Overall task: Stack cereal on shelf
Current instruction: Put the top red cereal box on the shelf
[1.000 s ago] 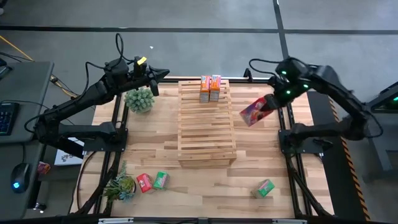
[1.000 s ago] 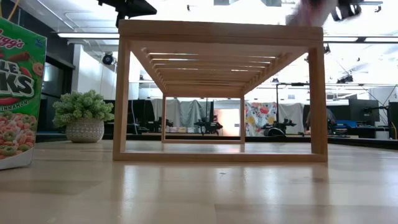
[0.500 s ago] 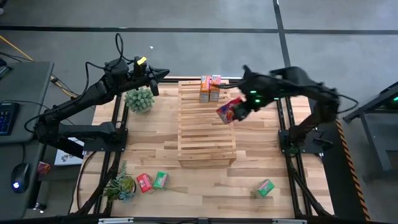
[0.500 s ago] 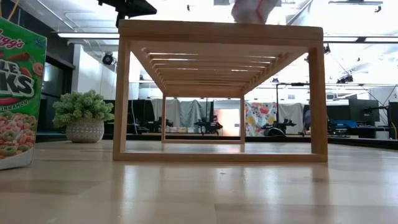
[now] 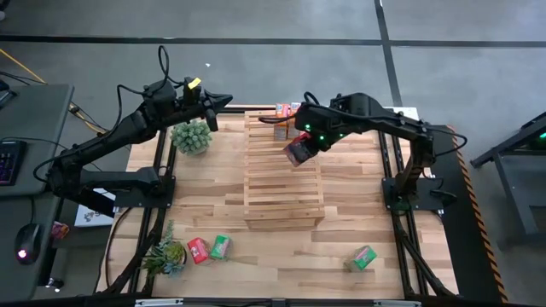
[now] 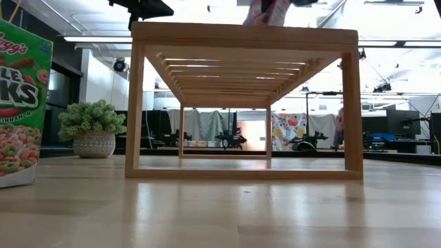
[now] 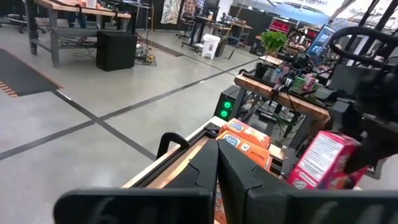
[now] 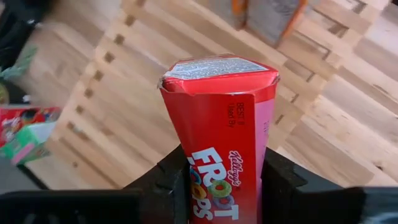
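Note:
My right gripper (image 5: 309,143) reaches over the light-wood slatted rack (image 5: 283,183) and is shut on a red cereal box (image 5: 298,151). That box also shows in the right wrist view (image 8: 221,124) and at the top edge of the low view (image 6: 266,9). Two orange boxes (image 5: 286,119) stand on the rack's far end. On the near tabletop lie a red box (image 5: 198,250) and a green box (image 5: 221,246), with another green box (image 5: 364,257) farther right. My left gripper (image 5: 220,103) is shut and waits off the rack's far left corner. My right gripper pinches the red box between its two fingers (image 8: 177,180), one on each broad face of the box. A narrow printed end faces the wrist camera and the small-print side (image 8: 214,67) points away. The box is lifted clear above the rack's slats, tilted.
A potted plant (image 5: 191,136) stands left of the rack's far end, and another (image 5: 166,256) at the near left corner. In the low view a green box (image 6: 21,103) stands close at the left. Bare planks (image 5: 367,196) lie right of the rack.
My right gripper has swung from the table's right side toward the left, over the rack's far half, carrying the red box lifted clear. The box has turned about in the air as it went. The left arm has kept still.

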You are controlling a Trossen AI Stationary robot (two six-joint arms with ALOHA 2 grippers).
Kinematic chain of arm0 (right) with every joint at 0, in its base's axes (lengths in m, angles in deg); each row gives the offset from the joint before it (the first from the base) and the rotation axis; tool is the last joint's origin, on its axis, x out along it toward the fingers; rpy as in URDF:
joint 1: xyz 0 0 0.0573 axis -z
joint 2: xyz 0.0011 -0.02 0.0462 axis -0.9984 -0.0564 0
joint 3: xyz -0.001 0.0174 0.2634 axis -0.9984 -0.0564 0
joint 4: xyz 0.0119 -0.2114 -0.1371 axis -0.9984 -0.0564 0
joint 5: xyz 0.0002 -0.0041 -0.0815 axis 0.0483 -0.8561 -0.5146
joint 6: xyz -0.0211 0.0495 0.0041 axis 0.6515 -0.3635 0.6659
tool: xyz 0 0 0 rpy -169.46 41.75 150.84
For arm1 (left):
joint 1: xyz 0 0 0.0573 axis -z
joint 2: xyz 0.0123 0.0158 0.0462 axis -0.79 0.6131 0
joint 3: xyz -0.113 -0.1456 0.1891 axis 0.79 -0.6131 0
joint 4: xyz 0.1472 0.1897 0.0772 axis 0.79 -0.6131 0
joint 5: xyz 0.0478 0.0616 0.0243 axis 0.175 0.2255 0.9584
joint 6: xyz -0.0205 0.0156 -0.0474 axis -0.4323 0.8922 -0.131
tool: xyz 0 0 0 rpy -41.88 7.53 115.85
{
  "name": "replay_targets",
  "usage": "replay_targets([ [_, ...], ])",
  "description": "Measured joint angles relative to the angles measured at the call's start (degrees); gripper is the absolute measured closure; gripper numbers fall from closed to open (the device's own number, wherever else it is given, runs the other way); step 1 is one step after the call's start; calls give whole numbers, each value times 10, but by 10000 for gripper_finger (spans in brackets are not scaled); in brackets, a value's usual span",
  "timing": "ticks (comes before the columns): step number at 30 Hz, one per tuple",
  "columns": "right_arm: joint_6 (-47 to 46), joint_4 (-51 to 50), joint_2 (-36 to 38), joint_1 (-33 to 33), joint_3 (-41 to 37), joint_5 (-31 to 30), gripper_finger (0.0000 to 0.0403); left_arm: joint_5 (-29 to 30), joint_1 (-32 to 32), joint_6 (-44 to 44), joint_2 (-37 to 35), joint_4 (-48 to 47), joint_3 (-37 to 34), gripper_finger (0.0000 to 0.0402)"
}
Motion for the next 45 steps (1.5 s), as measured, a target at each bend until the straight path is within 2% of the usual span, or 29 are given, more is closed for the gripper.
replay_targets([
  [11, -47, -1, 1, 15, -44, -11, 279, 0, 0, 0, 0, 0, 0, 401],
  [15, -36, -1, 0, 14, -47, -1, 279, 0, 0, 0, 0, 0, 0, 401],
  [26, -25, 1, -3, 14, -47, -32, 275, 0, 0, 0, 0, 0, 0, 401],
  [29, -25, 2, -3, 14, -47, -48, 255, 0, 0, 0, 0, 0, 0, 399],
  [39, -21, 17, -3, 14, -47, -51, 148, 0, 0, 0, 0, -1, 0, 398],
  [45, 12, 18, -3, 14, -29, -54, 131, 0, 0, 0, 0, -1, 0, 398],
])
